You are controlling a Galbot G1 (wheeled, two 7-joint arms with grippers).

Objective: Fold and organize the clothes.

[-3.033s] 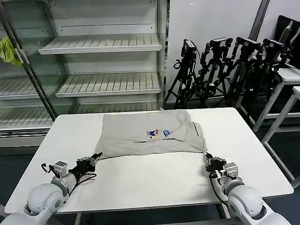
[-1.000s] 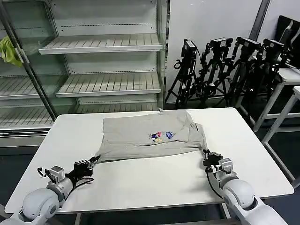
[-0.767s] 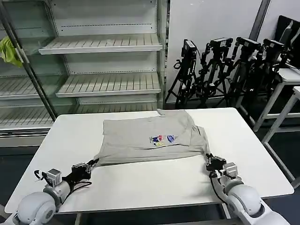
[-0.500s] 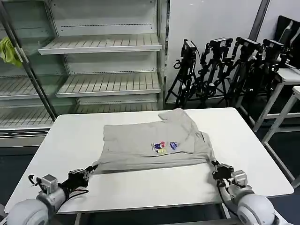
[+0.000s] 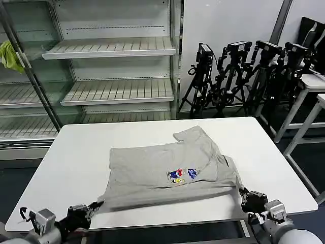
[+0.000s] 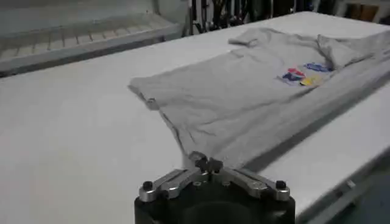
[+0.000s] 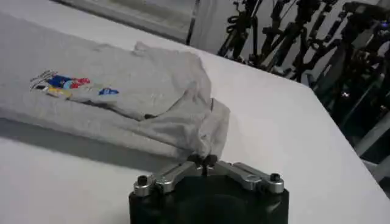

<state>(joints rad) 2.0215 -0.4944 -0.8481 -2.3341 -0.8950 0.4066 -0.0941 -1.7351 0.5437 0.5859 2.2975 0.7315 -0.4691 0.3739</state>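
1. A light grey T-shirt lies on the white table, drawn toward the near edge and spread across the middle of the near half.
2. The left gripper sits at the near edge of the table, toward its near-left corner, clenched on the shirt's near-left corner; in the left wrist view the left gripper has its fingers meeting on the grey cloth.
3. The right gripper sits at the near edge toward the near-right corner, clenched on the shirt's near-right corner; in the right wrist view the right gripper pinches a bunched fold of the T-shirt.
4. The shirt's near hem runs almost along the near table edge between the two grippers, pulled fairly straight.
5. A small multicolour print faces up, right of the shirt's middle. A sleeve is folded up at the far-right part of the shirt.
6. Open white surface lies to the left of the shirt, along the whole far edge, and on the right side up to the far-right corner.
7. Beyond the far edge stand metal shelves, with a yellow-green rag hanging at their left; a cluster of black tripods stands beyond the far-right corner.
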